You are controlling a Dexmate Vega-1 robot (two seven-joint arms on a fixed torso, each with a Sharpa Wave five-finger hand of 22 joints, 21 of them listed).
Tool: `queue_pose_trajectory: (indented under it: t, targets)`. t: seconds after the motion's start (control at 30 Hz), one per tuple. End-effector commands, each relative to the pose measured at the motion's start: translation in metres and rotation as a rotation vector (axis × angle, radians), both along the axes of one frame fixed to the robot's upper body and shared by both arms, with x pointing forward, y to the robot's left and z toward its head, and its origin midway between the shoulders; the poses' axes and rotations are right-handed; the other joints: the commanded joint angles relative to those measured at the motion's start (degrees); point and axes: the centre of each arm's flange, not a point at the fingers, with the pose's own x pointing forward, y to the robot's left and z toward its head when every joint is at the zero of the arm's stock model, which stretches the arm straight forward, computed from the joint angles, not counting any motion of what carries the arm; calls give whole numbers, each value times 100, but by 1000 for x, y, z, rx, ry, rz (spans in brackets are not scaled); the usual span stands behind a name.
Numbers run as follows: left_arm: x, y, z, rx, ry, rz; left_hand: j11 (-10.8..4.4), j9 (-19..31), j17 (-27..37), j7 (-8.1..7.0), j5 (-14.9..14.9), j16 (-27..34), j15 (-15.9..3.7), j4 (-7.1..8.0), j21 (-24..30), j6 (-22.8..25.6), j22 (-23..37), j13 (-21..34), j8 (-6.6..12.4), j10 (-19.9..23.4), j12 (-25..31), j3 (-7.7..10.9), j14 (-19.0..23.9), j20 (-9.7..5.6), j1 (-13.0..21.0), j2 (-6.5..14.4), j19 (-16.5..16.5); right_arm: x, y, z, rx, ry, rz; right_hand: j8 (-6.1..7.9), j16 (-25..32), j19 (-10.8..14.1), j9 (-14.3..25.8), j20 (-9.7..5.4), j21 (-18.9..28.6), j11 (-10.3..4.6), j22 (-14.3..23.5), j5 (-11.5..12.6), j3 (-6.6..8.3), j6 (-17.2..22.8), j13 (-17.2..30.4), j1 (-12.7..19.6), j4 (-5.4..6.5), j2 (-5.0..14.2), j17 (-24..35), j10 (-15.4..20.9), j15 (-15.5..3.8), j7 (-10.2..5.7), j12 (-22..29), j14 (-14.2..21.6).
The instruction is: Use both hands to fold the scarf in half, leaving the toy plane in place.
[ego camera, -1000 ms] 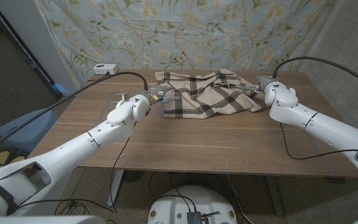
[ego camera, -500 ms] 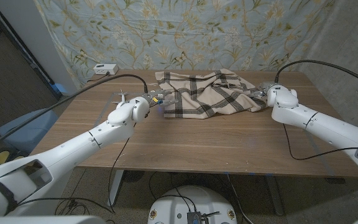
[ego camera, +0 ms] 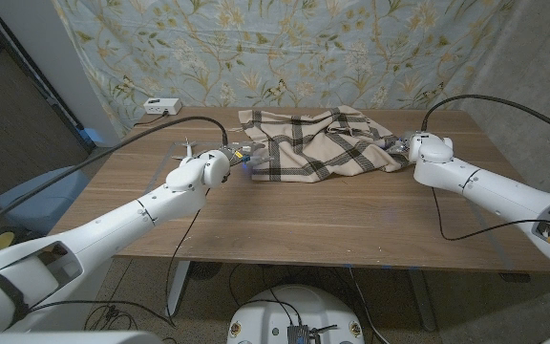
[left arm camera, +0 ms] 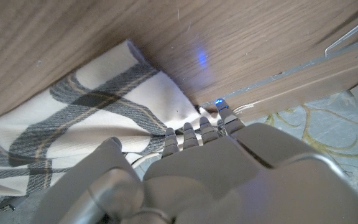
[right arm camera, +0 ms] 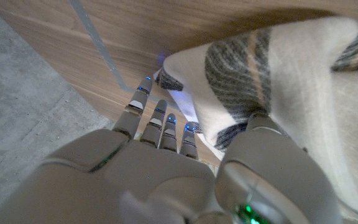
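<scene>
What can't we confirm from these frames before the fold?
- Toy plane: not identifiable in the head view; the small thing near the left hand is too small to tell.
- Left grip: in the left wrist view, the open hand shows its fingertips at the scarf edge, no grip confirmed.
- Right hand: fingertips at the scarf corner, grip unclear.

glossy white arms (ego camera: 113,225), black cables (ego camera: 151,134), grey blue-lit fingers (right arm camera: 143,93).
</scene>
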Motion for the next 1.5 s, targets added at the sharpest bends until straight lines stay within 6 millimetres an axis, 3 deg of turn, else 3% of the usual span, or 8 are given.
queue_pose_trajectory:
  t: [0.03, 0.27, 0.47, 0.63, 0.7, 0.87, 1.23, 1.5]
  targets:
    - [7, -2, -7, 24, 36, -21, -21, 12, 8, -8, 38, 24, -10, 15, -44, -72, 14, 5, -21, -75, 18, -26, -53, 28, -75, -4, -55, 12, -6, -6, 58, 19, -31, 50, 120, 306, 3, -75, 103, -22, -4, -8, 52, 22, -11, 72, -20, 138, -45, 258, -99, 43, 114, 353]
    - [11, -5, -7, 26, 37, -23, -18, 12, 9, -11, 47, 34, -22, 17, -48, -78, 16, 6, -14, -78, 24, -31, -36, 35, -102, 4, -47, 18, -3, -6, 83, 28, 3, 129, 207, 817, -1, -166, 250, -27, 0, 16, 236, 296, -23, 425, -267, 247, -167, 696, -211, 124, 238, 854]
    - [19, -7, -9, 37, 56, -38, -35, 13, 9, -11, 56, 34, -38, 18, -55, -98, 17, 6, -13, -95, 26, -36, -46, 34, -129, 9, -44, 22, 5, -5, 67, -15, 36, 259, 518, 1497, -1, -455, 465, -260, 17, 65, 576, 975, -22, 898, -563, 461, -143, 1659, -683, 151, 560, 1982]
    - [21, -14, -10, 81, 35, -55, -56, 13, 9, -12, 68, 34, -66, 18, -68, -113, 18, 6, -8, -105, 31, -41, -56, 31, -159, 17, -53, 21, 16, -3, -6, -110, 63, 625, 1414, 2198, 24, -833, 805, -477, 79, 103, 949, 2676, 88, 1711, -1027, 507, 456, 3292, -1176, 58, 1299, 3639]
    - [22, -15, -10, 90, 32, -57, -83, 13, 8, -21, 75, 35, -89, 19, -73, -119, 19, 6, -5, -116, 31, -41, -58, 19, -173, 24, -55, 20, 20, -2, -28, -157, 82, 811, 2177, 2306, 75, -981, 993, -593, 155, 105, 1102, 3630, 366, 2663, -1291, 465, 1262, 4032, -1408, -75, 1851, 4215]
    - [24, -15, -9, 92, 42, -51, -91, 13, 8, -49, 89, 24, -131, 18, -91, -167, 20, 7, -12, -149, 28, -42, -96, -15, -203, 36, -73, 13, 26, 2, -25, -306, 154, 1127, 3331, 2307, 275, -1160, 1474, -795, 380, -36, 991, 4749, 1108, 4110, -1251, 343, 2752, 4683, -1461, -142, 2680, 4737]
    - [27, -18, -10, 141, 32, -55, -133, 13, 6, -53, 111, 20, -140, 12, -114, -206, 21, 7, -5, -187, 32, -50, -136, -36, -252, 35, -81, -2, 27, 19, 277, -571, 239, 1276, 3559, 2233, 318, -984, 1709, -661, 455, -109, 957, 5182, 1326, 4424, -1225, 353, 3272, 5007, -1468, 97, 2949, 4857]
    - [26, -32, -8, 268, -61, -44, -419, 12, 0, 34, 148, 46, -233, -2, -149, -100, 23, 6, 52, -102, 85, -40, -97, -22, -313, 56, -77, -9, 39, 44, 468, -641, 351, 1341, 3603, 2264, 322, -908, 1827, -523, 391, -235, 1015, 5394, 1460, 4626, -1283, 171, 3512, 5278, -1463, 249, 3133, 5079]
